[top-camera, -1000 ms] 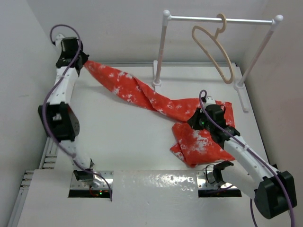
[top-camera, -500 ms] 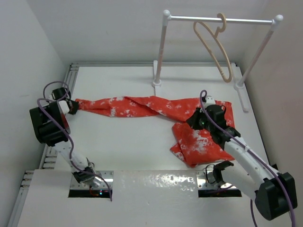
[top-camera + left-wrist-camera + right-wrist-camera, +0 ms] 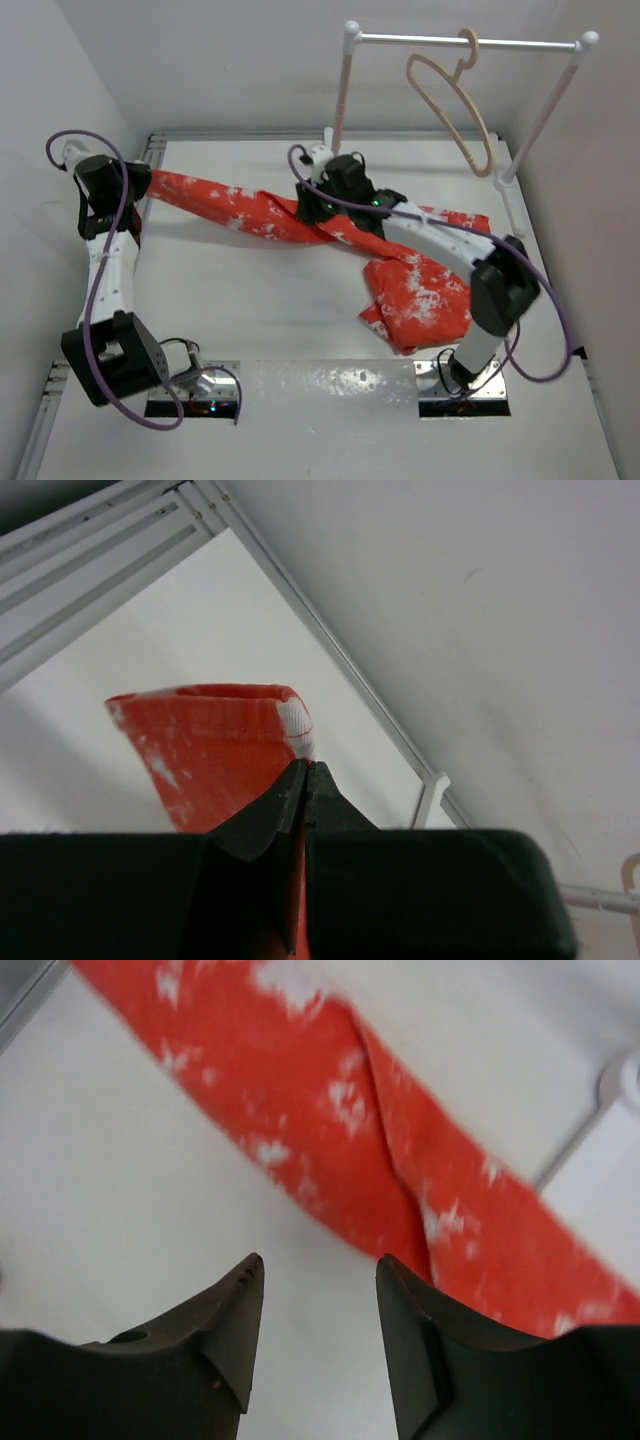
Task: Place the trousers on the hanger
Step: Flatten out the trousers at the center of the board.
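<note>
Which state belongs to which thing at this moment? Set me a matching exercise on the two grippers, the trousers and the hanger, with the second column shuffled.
Things:
1. left gripper
2. right gripper
3. trousers
4. hanger

States:
A. hooked on the white rail, nothing draped on it
B. open, holding nothing, over the stretched leg
C. shut on an end of the red fabric
D. one leg pulled out to the left, the rest heaped on the table

Pairs: 1-C, 2-B, 3-D, 4-A
</note>
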